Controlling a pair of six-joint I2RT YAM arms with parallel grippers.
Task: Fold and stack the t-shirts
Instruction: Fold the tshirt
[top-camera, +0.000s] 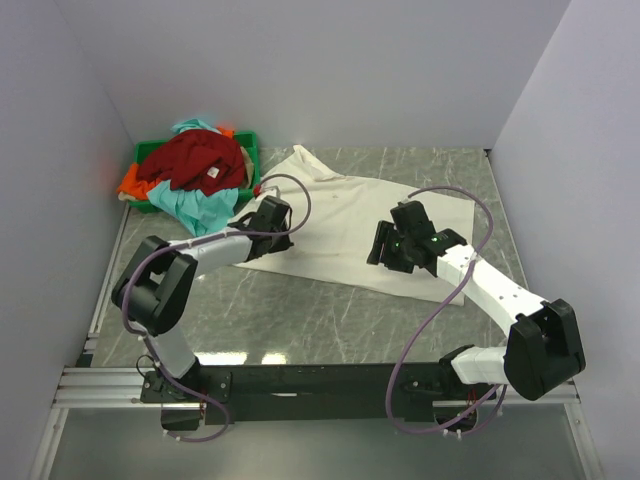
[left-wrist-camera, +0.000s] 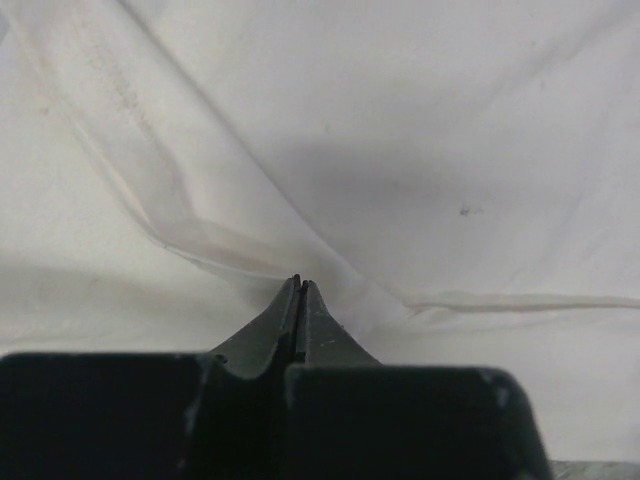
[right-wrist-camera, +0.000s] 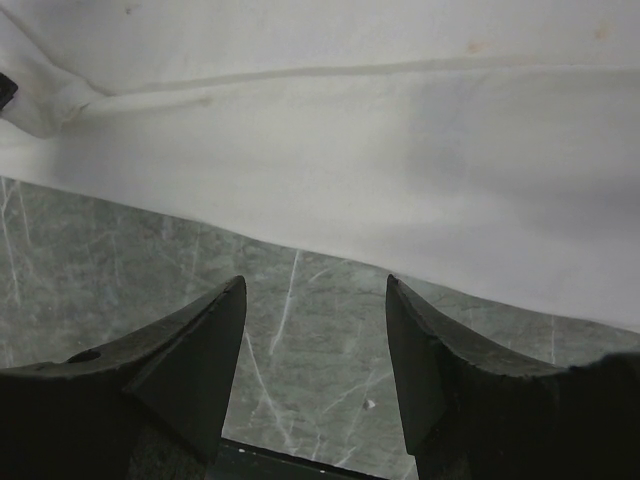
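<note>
A cream-white t-shirt (top-camera: 340, 215) lies spread and rumpled on the grey marbled table (top-camera: 300, 310). My left gripper (top-camera: 274, 222) pinches its near left part. In the left wrist view the left gripper (left-wrist-camera: 299, 282) is shut, its tips pinching a raised crease of the cream-white t-shirt (left-wrist-camera: 400, 150). My right gripper (top-camera: 385, 247) hovers over the shirt's near right edge. In the right wrist view the right gripper (right-wrist-camera: 315, 285) stands open over bare table, just short of the hem of the cream-white t-shirt (right-wrist-camera: 400, 150). Dark red (top-camera: 200, 158), teal (top-camera: 195, 205) and orange (top-camera: 130, 182) t-shirts are heaped at the back left.
A green plastic bin (top-camera: 250, 150) holds the heap of shirts in the back left corner, close to the left arm. White walls close the table on the left, back and right. A black rail (top-camera: 300, 385) with both arm bases runs along the near edge.
</note>
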